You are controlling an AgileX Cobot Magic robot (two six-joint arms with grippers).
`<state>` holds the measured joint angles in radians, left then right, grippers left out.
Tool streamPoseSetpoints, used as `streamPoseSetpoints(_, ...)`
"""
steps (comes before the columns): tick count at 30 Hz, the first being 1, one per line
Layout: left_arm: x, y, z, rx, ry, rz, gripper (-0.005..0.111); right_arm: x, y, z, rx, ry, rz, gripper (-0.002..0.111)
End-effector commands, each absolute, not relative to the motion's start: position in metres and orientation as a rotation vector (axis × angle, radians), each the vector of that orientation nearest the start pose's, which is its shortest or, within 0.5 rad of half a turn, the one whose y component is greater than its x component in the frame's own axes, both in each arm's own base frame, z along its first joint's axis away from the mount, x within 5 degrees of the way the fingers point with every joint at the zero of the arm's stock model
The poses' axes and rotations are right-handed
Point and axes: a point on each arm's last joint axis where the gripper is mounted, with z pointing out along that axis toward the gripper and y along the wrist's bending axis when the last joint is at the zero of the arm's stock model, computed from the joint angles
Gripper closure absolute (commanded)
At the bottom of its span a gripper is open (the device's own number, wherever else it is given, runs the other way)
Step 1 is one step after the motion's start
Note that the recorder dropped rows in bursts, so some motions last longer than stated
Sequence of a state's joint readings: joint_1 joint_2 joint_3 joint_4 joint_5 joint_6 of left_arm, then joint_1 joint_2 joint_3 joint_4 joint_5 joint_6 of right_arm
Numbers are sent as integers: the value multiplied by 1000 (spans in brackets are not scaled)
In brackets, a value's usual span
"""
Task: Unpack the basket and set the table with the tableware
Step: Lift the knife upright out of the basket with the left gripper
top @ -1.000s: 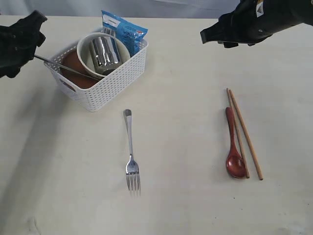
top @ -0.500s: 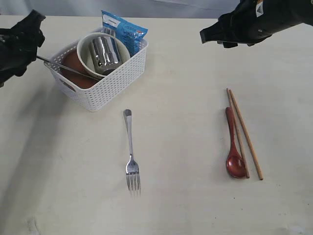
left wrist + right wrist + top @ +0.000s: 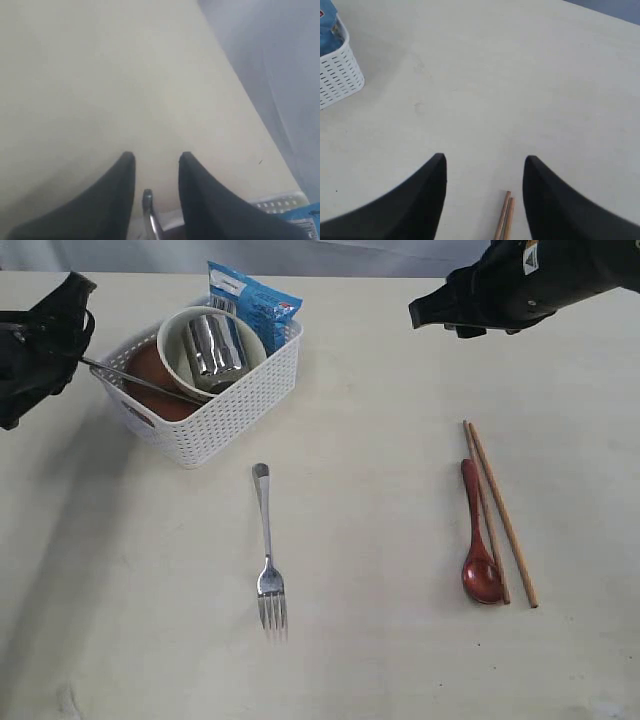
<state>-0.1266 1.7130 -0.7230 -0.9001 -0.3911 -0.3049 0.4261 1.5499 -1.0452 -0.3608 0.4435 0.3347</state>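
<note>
The white basket (image 3: 232, 412) stands at the table's (image 3: 380, 660) back left. It holds the cream bowl (image 3: 172, 340) with the steel cup (image 3: 215, 346) inside, the reddish-brown plate (image 3: 158, 400) and the knife (image 3: 140, 381), whose handle sticks out over the left rim. My left gripper (image 3: 78, 342) is at that handle. In the left wrist view the knife handle (image 3: 148, 205) lies between the jaws of the left gripper (image 3: 156, 157) with a gap on each side. The fork (image 3: 266, 550), dark red spoon (image 3: 478, 540) and chopsticks (image 3: 505, 520) lie on the table. My right gripper (image 3: 485, 160) hovers open and empty above the chopsticks' (image 3: 504, 215) far ends.
A blue snack packet (image 3: 255, 295) leans in the basket's back corner. The basket's corner (image 3: 337, 75) shows in the right wrist view. The right arm (image 3: 500, 285) hangs over the table's back right.
My left gripper's jaws have narrowed around the knife handle and the hand has shifted slightly. The right arm and the tableware on the table have not moved.
</note>
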Motion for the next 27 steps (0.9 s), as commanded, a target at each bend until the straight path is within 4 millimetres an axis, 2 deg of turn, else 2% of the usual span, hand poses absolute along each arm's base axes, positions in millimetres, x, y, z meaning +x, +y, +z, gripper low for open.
streamPoseSetpoints(1, 321, -15, 162, -1201, 1835, -381, 78, 307, 123, 260, -431, 2348, 19, 62)
streamPoseSetpoints(4, 321, -15, 162, -1201, 1831, -380, 82, 307, 123, 260, -431, 2348, 19, 62)
streamPoseSetpoints(9, 321, -16, 162, -1194, 1837, -382, 106, 307, 123, 260, -431, 2348, 19, 62)
streamPoseSetpoints(19, 320, -15, 167, -1189, 1819, -391, 106, 307, 123, 260, -431, 2348, 19, 62)
streamPoseSetpoints(27, 317, -17, 201, -1017, 1767, -424, 106, 307, 123, 260, -431, 2350, 18, 62)
